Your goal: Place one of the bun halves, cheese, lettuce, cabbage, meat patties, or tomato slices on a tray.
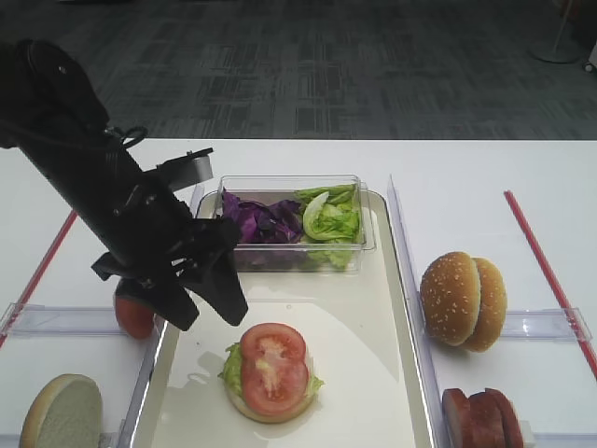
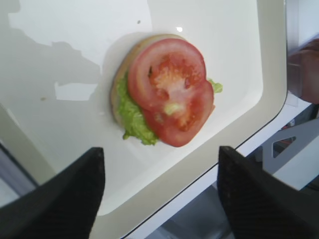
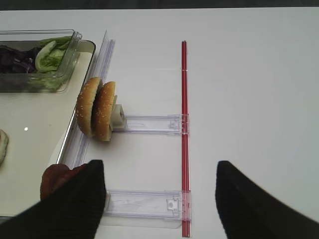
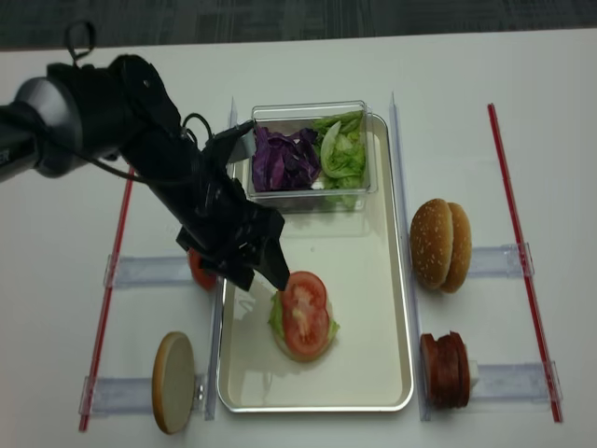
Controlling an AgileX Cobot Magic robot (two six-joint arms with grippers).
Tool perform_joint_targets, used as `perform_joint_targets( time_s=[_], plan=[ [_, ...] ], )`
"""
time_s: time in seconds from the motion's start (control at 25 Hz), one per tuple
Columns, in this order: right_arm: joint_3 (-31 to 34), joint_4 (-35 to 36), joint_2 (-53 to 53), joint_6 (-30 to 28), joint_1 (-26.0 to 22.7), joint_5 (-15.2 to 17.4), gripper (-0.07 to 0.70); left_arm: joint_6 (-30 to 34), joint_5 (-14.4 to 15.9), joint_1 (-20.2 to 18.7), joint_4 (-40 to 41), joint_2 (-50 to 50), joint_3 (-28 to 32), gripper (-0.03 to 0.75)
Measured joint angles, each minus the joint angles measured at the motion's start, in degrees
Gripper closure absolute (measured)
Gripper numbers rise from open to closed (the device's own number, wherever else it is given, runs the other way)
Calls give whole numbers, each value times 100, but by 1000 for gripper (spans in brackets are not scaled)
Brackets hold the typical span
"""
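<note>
On the cream tray lies a pale bun half topped with lettuce and overlapping tomato slices, also clear in the left wrist view as tomato slices. My left gripper hovers open and empty over the tray's left part, just up-left of that stack. From its own camera, the left gripper frames that stack. My right gripper is open and empty above the white table, with the meat patties by its left finger. Two sesame bun halves stand on edge to the right of the tray.
A clear box at the tray's far end holds purple cabbage and lettuce. Left of the tray are a tomato slice and a pale bun half in clear holders. Red strips mark both sides.
</note>
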Motion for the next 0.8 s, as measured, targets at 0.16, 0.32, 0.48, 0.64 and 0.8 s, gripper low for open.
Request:
perform_joint_targets(
  time_s=[0.16,0.32,0.48,0.64,0.8],
  plan=[
    [0,0,0,0,0,0,131,-300,111,0,543,-169,-159,258],
    [0,0,0,0,0,0,131,-571,144,0,1046,-327,-322,258],
    [0,0,0,0,0,0,131,-823,160,0,1552,-449,-489,258],
    [0,0,0,0,0,0,131,-1119,170,-12,2141,-584,-499,258],
    [0,0,0,0,0,0,131,-1399,182,-12,2704,-718,-499,258]
  ],
)
